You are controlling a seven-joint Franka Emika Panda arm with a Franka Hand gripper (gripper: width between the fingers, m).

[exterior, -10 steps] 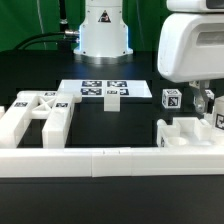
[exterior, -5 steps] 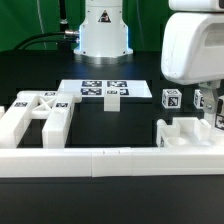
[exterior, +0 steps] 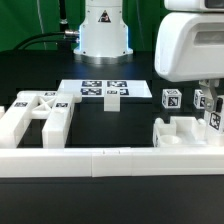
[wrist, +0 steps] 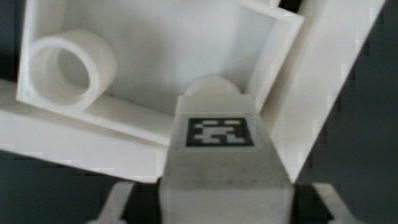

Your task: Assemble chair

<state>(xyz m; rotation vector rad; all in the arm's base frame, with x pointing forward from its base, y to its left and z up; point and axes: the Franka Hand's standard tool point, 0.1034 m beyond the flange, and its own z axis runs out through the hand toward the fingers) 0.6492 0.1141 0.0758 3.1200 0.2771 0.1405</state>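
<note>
The wrist view shows an upright white post (wrist: 217,150) with a square tag on its face, standing between my gripper's (wrist: 226,203) fingers (wrist: 125,203). A finger sits against each side of the post, so the gripper is closed on it. Behind the post lies a white chair piece (wrist: 178,60) with a recessed face and a round ring (wrist: 71,70). In the exterior view my gripper (exterior: 207,98) hangs at the right, over a chunky white piece (exterior: 185,132). A tagged cube (exterior: 171,98) stands just to the exterior view's left of it. The X-braced frame (exterior: 40,112) lies at the left.
The marker board (exterior: 100,90) lies flat in the middle, in front of the robot's base (exterior: 103,30). A long low white border wall (exterior: 100,160) runs along the front. The tabletop is black.
The jaws have closed in from wide open onto either side of the post. The hand has shifted a little above the right-hand piece.
</note>
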